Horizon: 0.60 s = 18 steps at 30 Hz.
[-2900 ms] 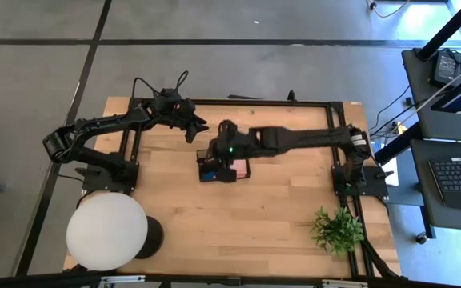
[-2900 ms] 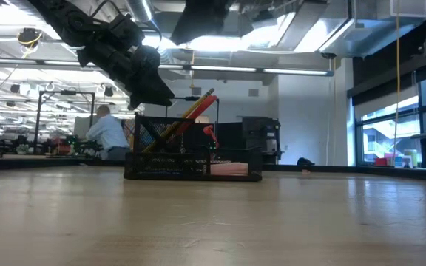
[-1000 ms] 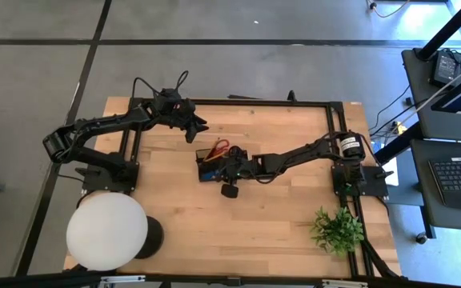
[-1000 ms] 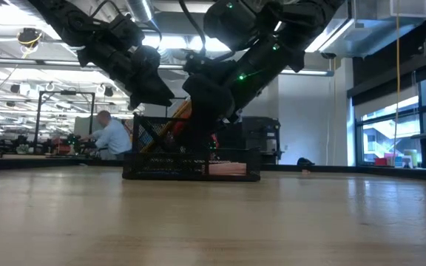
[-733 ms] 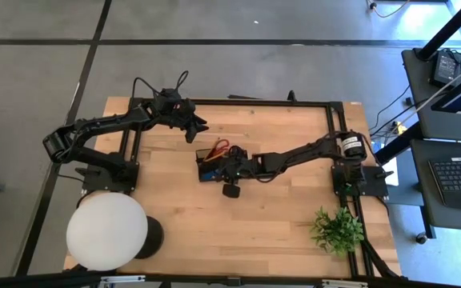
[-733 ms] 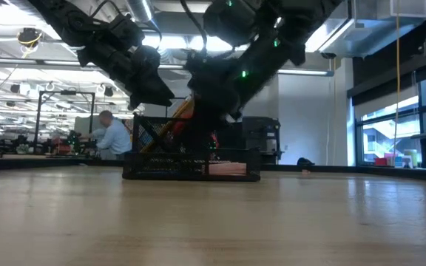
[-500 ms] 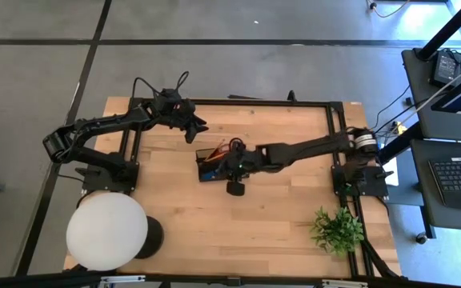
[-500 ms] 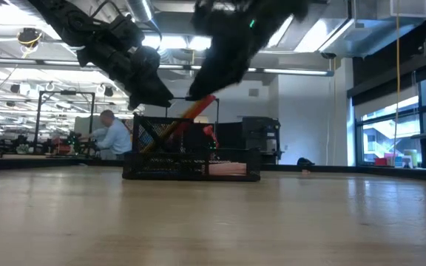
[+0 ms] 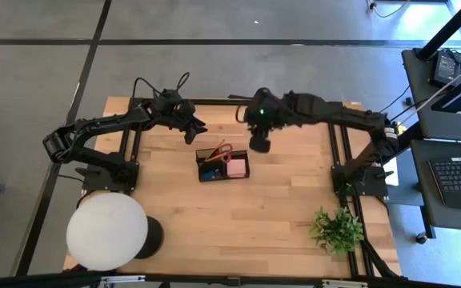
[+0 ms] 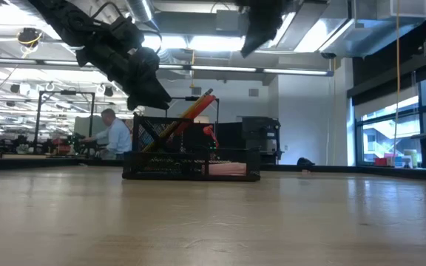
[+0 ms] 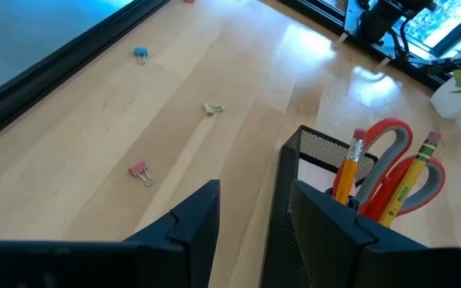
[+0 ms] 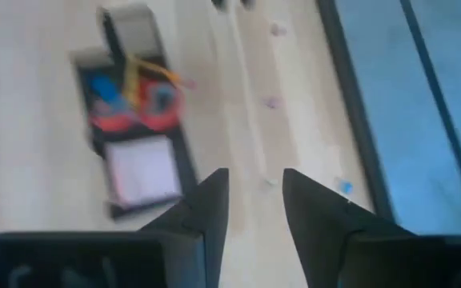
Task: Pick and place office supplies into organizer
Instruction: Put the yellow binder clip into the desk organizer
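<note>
The black mesh organizer (image 9: pixel 223 165) stands on the table's middle, its base flat on the wood. Red-handled scissors (image 11: pixel 390 156) and yellow pencils (image 11: pixel 347 168) lean upright in it. The pink note block (image 9: pixel 236 167) lies in its right compartment, with a blue piece (image 9: pixel 209 170) at its left. My left gripper (image 9: pixel 201 128) hovers open just beyond the organizer's far left corner (image 11: pixel 306 148). My right gripper (image 9: pixel 260 146) is open, raised high, right of and beyond the organizer (image 12: pixel 130 136). The black pens cannot be made out.
A large white round lamp (image 9: pixel 106 230) stands at the near left corner and a green plant (image 9: pixel 336 228) at the near right. Small binder clips, blue (image 11: pixel 140 54), pink (image 11: pixel 140 170) and yellowish (image 11: pixel 211 109), lie on the wood beyond the organizer. A person (image 10: pixel 111 135) sits in the room behind.
My right gripper has risen from low over the organizer and swung up toward the table's far edge and right, ending high above the table. The organizer and its contents have stayed in place.
</note>
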{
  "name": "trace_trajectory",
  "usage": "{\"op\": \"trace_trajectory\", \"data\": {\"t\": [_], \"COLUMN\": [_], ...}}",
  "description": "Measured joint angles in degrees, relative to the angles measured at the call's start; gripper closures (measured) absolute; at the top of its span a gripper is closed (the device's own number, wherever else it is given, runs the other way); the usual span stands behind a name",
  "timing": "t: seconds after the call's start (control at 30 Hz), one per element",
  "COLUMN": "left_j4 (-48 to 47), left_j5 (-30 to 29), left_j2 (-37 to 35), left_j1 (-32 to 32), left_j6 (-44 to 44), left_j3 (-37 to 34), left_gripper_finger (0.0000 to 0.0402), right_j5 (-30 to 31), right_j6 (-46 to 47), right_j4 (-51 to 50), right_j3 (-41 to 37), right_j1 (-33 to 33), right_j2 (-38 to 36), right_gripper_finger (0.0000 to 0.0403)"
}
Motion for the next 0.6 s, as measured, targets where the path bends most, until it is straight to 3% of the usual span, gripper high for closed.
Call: {"op": "trace_trajectory", "data": {"t": [0.17,0.37,0.6], "left_j4": [0.1,0.1,0.2], "left_j5": [0.0,0.0,0.0], "left_j2": [0.0,0.0,0.0], "left_j1": [0.0,0.0,0.0], "left_j6": [0.0,-0.1,-0.7], "left_j3": [0.0,0.0,0.0], "left_gripper_finger": [0.0255,0.0255,0.0255], "right_j5": [-0.1,0.1,-0.3], "right_j6": [-5.4,20.5,18.3], "right_j4": [0.8,3.3,5.2], "right_j3": [-2.1,-4.8,-7.6], "right_j1": [-6.4,-13.4,-14.4], "right_j2": [0.5,3.8,10.5], "right_gripper_finger": [0.0256,0.0234,0.0225]}}
